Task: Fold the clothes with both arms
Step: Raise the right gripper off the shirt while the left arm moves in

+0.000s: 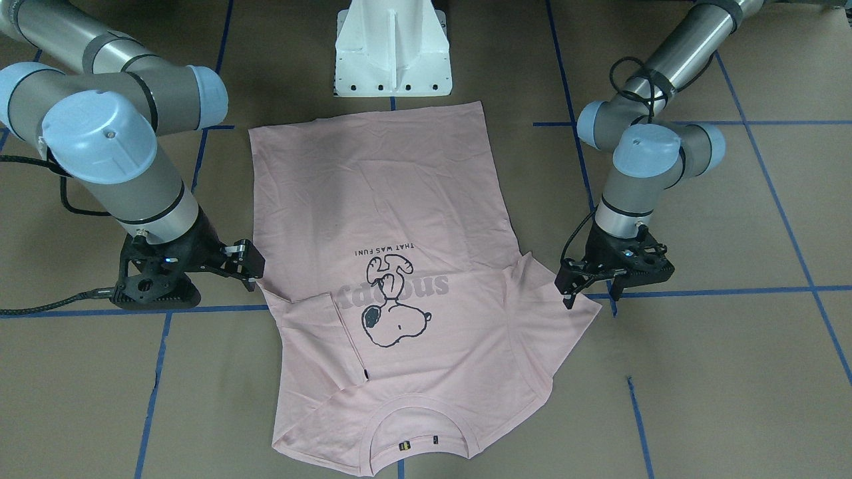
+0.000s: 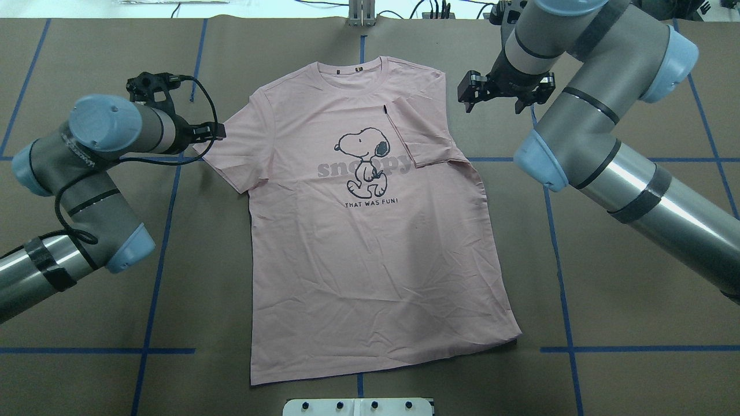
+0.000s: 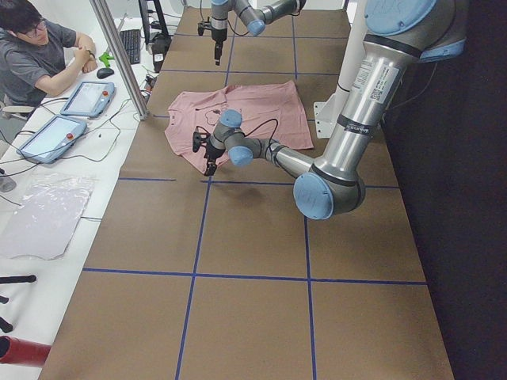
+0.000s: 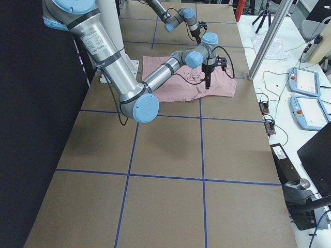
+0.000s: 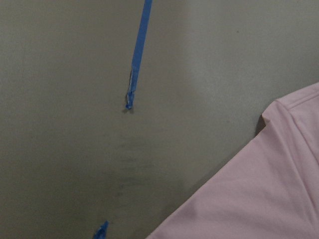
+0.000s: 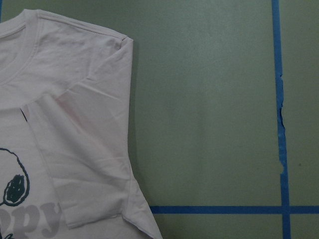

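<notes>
The pale pink T-shirt (image 2: 370, 248) lies flat, print up, on the brown table, collar on the far side from me. It also shows in the front view (image 1: 399, 199). Its sleeve on my right (image 2: 422, 136) is folded over onto the chest; the other sleeve (image 2: 231, 156) lies spread out. My left gripper (image 2: 211, 132) is open, low at the outer edge of the spread sleeve (image 1: 579, 303); it shows in the front view (image 1: 591, 294). My right gripper (image 2: 467, 92) is open and empty beside the shirt's shoulder, apart from the cloth; it shows in the front view (image 1: 249, 266). No fingers show in the wrist views.
A white pedestal (image 1: 393, 53) stands at the shirt's hem. Blue tape lines (image 2: 165, 231) grid the brown table. An operator (image 3: 40, 55) sits at a side desk with tablets (image 3: 83, 99), beyond the table's far edge.
</notes>
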